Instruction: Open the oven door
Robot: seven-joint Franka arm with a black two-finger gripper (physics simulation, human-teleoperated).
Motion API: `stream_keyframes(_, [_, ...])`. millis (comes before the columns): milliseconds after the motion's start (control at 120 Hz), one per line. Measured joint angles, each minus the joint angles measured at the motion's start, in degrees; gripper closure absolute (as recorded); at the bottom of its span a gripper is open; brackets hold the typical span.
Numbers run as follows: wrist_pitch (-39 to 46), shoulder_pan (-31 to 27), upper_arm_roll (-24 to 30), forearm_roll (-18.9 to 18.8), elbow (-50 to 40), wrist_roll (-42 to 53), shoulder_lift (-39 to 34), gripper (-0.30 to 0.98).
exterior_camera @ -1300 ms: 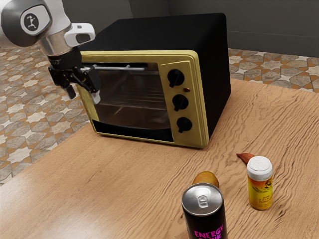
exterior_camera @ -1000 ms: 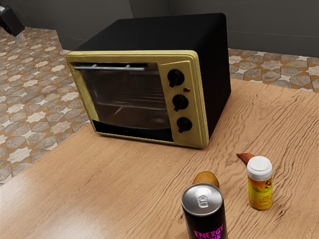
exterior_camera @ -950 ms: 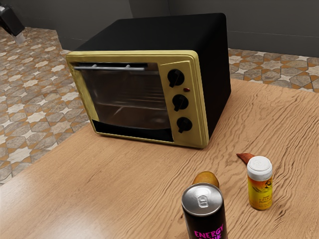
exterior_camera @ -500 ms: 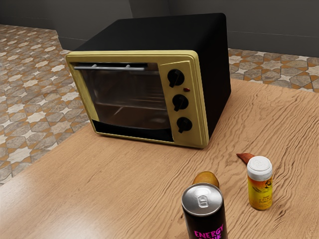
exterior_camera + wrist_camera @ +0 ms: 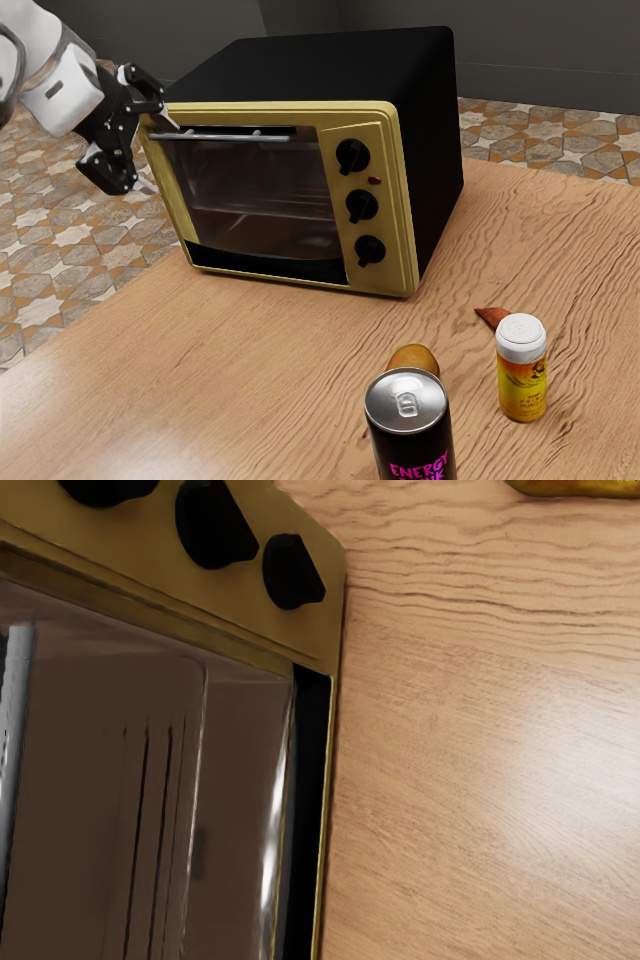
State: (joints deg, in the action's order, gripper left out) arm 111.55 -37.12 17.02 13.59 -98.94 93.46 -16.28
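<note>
Oven [image 5: 330, 68] closed, rack [image 5: 298, 190] inside, tool [image 5: 160, 155] spread near handle [image 5: 228, 137]

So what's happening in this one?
The robot is at the toaster oven, apparently going for its door. Its gripper is open and empty, close to the end of the door handle on the exterior view's left; whether a finger touches the oven I can't tell. The door is shut. The energy drink can and the white-capped bottle stand on the table, away from the gripper.
</note>
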Motion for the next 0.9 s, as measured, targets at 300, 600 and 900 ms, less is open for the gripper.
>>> stream_keyframes(300, [1.17, 0.04, 4.79, -8.49, 10.83, -3.50, 11.14, 0.00])
stream_keyframes(600, [-0.85, 0.36, 6.00, -14.45, 18.42, -8.69, 20.33, 0.00])
stream_keyframes(900, [-1.90, -0.04, 6.10, -17.21, 20.75, -12.55, 23.48, 0.00])
